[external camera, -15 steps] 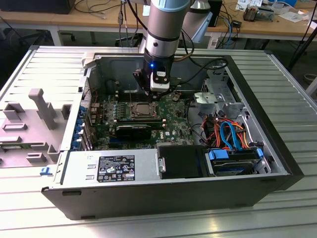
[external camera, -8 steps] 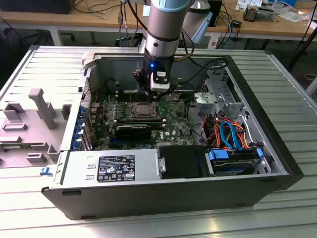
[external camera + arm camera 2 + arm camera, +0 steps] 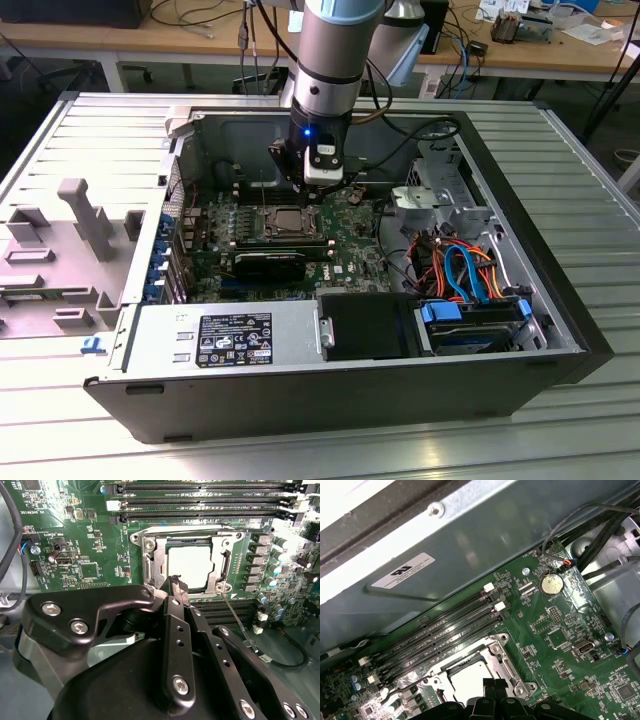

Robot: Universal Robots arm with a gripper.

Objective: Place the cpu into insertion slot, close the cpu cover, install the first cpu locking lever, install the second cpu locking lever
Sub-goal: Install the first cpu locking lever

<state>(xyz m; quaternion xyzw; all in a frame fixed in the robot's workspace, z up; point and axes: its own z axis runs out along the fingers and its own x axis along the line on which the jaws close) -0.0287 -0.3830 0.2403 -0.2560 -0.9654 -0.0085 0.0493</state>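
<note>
The cpu (image 3: pixel 192 567), a silvery square, lies in the insertion slot (image 3: pixel 234 555) on the green board, and the slot's contact field is hidden under it. The grey cpu cover (image 3: pixel 151 562) lies flat around the chip, which shows through its window. A thin wire locking lever (image 3: pixel 239 621) sticks out loose from one corner of the socket. My gripper (image 3: pixel 178 586) hangs just above the socket's edge, fingers shut together with nothing between them. The first wrist view has the gripper (image 3: pixel 494 684) over the cpu (image 3: pixel 467 680). In the exterior view the gripper (image 3: pixel 318 188) hovers over the cpu (image 3: pixel 288 222).
Long black memory slots (image 3: pixel 200 502) run beside the socket, close to the case wall (image 3: pixel 470 545). A coin cell (image 3: pixel 552 584) sits on the board. The power supply (image 3: pixel 225 340), drive cage (image 3: pixel 430 200) and coloured cables (image 3: pixel 460 265) crowd the case.
</note>
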